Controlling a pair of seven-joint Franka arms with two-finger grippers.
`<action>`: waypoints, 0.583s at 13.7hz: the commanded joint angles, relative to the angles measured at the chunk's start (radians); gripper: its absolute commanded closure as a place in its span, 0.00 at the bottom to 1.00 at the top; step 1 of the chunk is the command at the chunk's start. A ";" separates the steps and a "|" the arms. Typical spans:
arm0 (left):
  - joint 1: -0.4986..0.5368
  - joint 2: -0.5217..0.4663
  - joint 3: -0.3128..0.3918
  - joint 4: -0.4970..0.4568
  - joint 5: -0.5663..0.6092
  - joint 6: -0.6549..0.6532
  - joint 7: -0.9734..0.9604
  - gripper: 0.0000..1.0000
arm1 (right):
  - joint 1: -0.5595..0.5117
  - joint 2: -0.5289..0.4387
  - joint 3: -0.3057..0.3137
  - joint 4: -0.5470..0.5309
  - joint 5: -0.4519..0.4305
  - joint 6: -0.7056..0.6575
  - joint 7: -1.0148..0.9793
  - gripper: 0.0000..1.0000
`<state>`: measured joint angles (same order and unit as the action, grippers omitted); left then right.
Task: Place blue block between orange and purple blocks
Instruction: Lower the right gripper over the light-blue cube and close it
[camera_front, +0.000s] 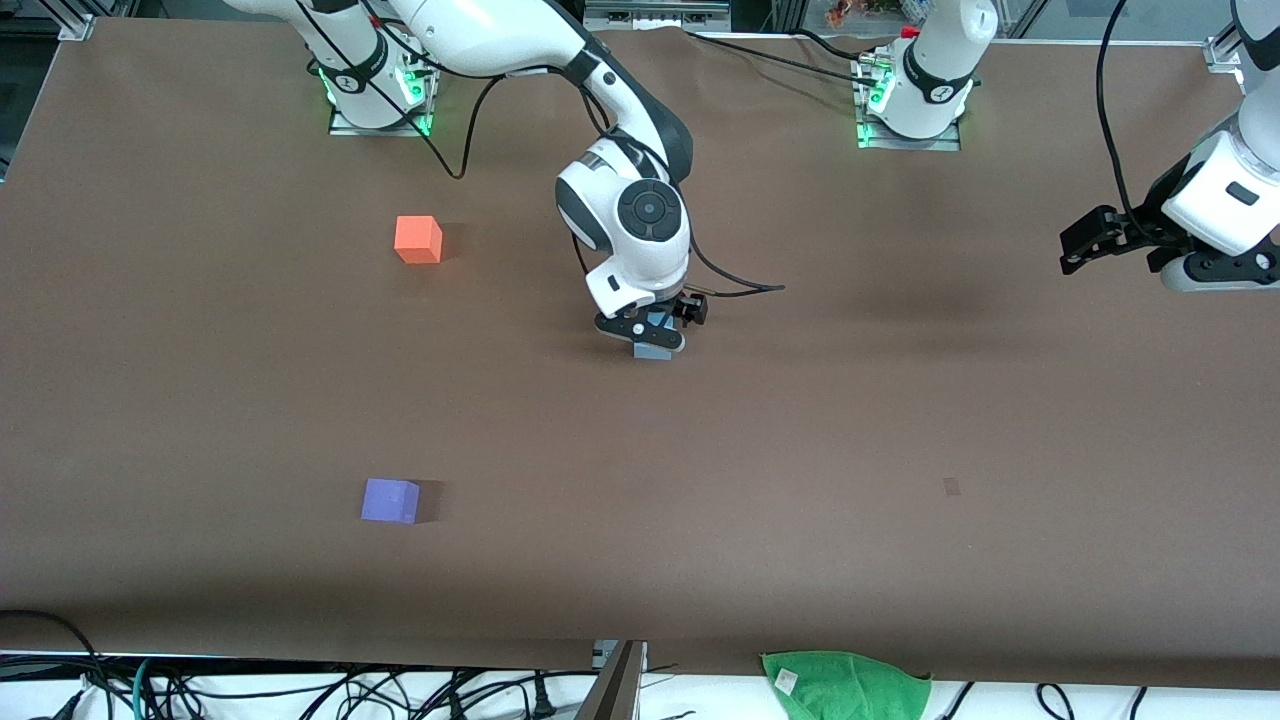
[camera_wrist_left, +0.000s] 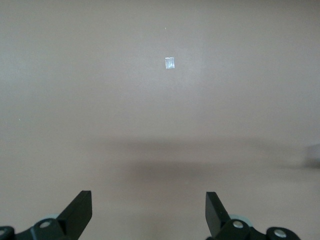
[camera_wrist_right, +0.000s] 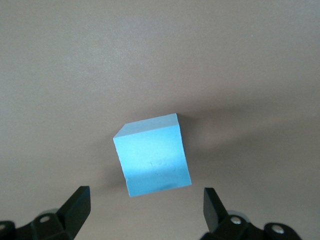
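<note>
The blue block (camera_front: 652, 351) sits on the brown table near its middle, partly hidden under my right gripper (camera_front: 650, 330). In the right wrist view the blue block (camera_wrist_right: 152, 155) lies just ahead of my open right gripper (camera_wrist_right: 146, 210), not between its fingers. The orange block (camera_front: 418, 240) lies toward the right arm's end, farther from the front camera. The purple block (camera_front: 390, 500) lies nearer to the camera at that same end. My left gripper (camera_front: 1067, 252) waits open and empty over the left arm's end of the table, as the left wrist view (camera_wrist_left: 148, 212) also shows.
A green cloth (camera_front: 845, 685) lies at the table's front edge. A black cable (camera_front: 740, 290) trails on the table beside the right gripper. A small pale mark (camera_wrist_left: 170, 63) shows on the table (camera_front: 900, 400) below the left gripper.
</note>
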<state>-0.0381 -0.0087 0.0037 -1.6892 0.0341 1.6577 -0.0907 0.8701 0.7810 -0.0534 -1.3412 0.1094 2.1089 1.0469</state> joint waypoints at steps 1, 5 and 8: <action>-0.002 0.052 0.007 0.085 -0.003 -0.091 -0.003 0.00 | 0.004 0.021 0.001 0.004 -0.004 0.018 -0.013 0.00; 0.033 0.047 0.018 0.131 -0.016 -0.130 0.002 0.00 | 0.023 0.064 0.001 -0.015 -0.066 0.075 -0.005 0.00; 0.024 0.047 0.013 0.132 -0.013 -0.176 0.006 0.00 | 0.023 0.080 0.001 -0.018 -0.076 0.106 -0.007 0.00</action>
<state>-0.0092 0.0229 0.0210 -1.5865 0.0340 1.5156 -0.0909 0.8906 0.8610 -0.0520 -1.3542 0.0508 2.1988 1.0437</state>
